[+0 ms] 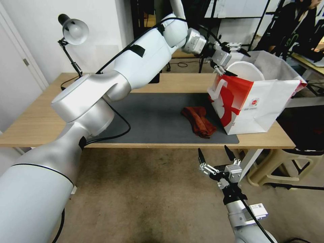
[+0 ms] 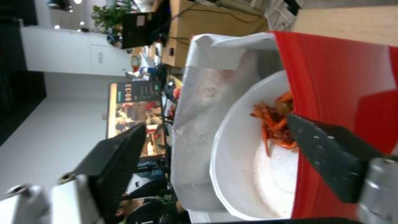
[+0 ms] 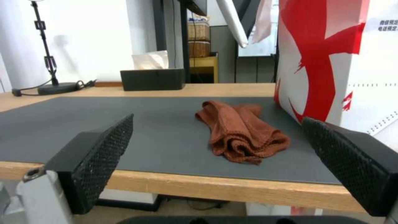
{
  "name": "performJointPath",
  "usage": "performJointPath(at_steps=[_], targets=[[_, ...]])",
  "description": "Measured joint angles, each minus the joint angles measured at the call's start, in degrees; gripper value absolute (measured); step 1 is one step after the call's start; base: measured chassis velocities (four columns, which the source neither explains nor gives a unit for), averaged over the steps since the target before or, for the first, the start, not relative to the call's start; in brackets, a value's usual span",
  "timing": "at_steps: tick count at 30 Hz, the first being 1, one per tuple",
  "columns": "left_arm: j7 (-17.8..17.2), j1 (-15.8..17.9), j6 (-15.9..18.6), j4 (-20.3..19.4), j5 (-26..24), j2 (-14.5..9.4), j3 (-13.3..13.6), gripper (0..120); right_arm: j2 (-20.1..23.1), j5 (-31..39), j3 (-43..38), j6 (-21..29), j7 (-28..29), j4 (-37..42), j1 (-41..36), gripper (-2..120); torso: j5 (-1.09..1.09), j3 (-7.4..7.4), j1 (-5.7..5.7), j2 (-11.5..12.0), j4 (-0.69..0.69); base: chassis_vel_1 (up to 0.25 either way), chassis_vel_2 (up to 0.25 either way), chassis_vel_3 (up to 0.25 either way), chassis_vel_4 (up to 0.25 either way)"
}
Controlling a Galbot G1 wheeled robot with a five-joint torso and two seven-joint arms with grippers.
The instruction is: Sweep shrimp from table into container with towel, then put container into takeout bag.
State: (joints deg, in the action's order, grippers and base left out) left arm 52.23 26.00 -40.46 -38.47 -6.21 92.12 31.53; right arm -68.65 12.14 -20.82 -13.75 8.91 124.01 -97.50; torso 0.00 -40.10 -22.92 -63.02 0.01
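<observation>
We see the left gripper [image 1: 233,59] up over the mouth of the takeout bag [image 1: 266,108], fingers spread wide, nothing pinched btwn them; one finger [image 2: 327,149] sits just inside the red face, the other is well off to the side. The container [image 2: 244,161] is down in the bag, tilted, w/ the shrimp [image 2: 275,124] heaped against its wall nearest the red face. The bag stands at the right end of the table [image 1: 37,118], partly on the dark mat [image 1: 152,114]. The towel [image 1: 198,120] lies crumpled on the mat just beside the bag's red face. The right gripper [image 1: 216,156] hangs a little above the table's height, near its front edge, released, fingers apart, facing the towel. A black tissue box [image 3: 152,79] sits at the far side.
</observation>
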Motion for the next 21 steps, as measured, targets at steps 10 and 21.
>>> performJointPath(at_steps=[10, 21], targets=[[-28.37, -1.51, 8.25, -6.97, -18.77, -0.33, 12.48, 100, 0.09, 0.05, -0.08, -0.03, 0.02, 0.18, 0.12, 100, 0.02, 0.00, -0.01, 0.00, -0.05, 0.000, 0.000, 0.000, 0.000], [-65.82, -8.13, 28.04, -27.46, -41.66, -9.07, 17.09, 100, 0.20, 0.31, -0.36, 0.00, 0.37, 1.15, 0.24, 100, -0.02, 0.00, 0.00, 0.00, -0.01, 0.000, 0.000, 0.000, 0.000]])
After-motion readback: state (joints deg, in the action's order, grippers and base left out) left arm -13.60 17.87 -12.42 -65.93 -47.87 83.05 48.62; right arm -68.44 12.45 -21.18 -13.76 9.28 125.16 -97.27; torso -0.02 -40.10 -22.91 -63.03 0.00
